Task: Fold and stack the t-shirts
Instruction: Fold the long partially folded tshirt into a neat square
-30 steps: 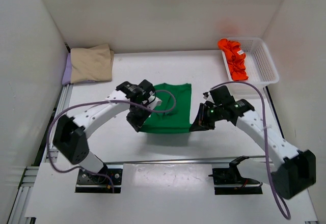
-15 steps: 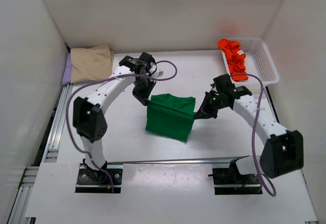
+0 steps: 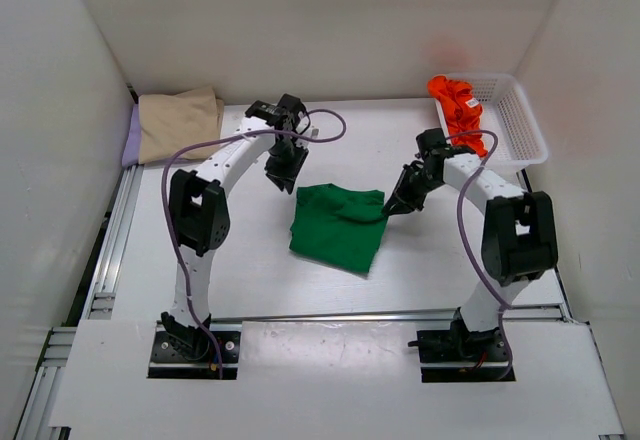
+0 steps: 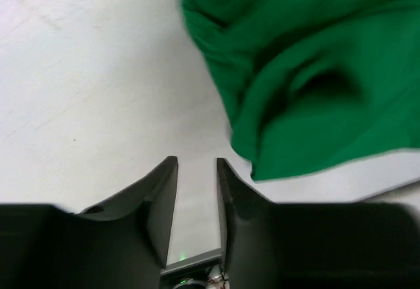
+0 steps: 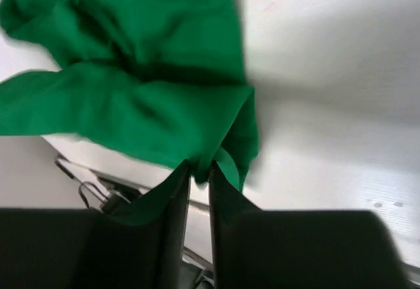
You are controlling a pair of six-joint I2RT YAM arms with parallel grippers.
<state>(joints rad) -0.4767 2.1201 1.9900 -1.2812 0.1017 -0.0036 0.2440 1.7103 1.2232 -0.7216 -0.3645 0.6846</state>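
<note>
green t-shirt [image 3: 338,228]: rumpled on table [image 3: 230,260], between arms | left gripper [image 4: 197,162]: narrowly parted, empty, beside it | right gripper [image 5: 199,165]: narrow slit, corner at tips | soft, limp, light; pinch corners

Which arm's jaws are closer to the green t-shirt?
Right. The right arm has its jaws at the green t-shirt's right edge, cloth touching their tips. The left arm has its jaws just off its far-left corner, with bare table between.

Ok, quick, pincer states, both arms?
Left pincer: open, empty, beside the green t-shirt.
Right pincer: green t-shirt edge at its tips; grip cannot be told.
</note>
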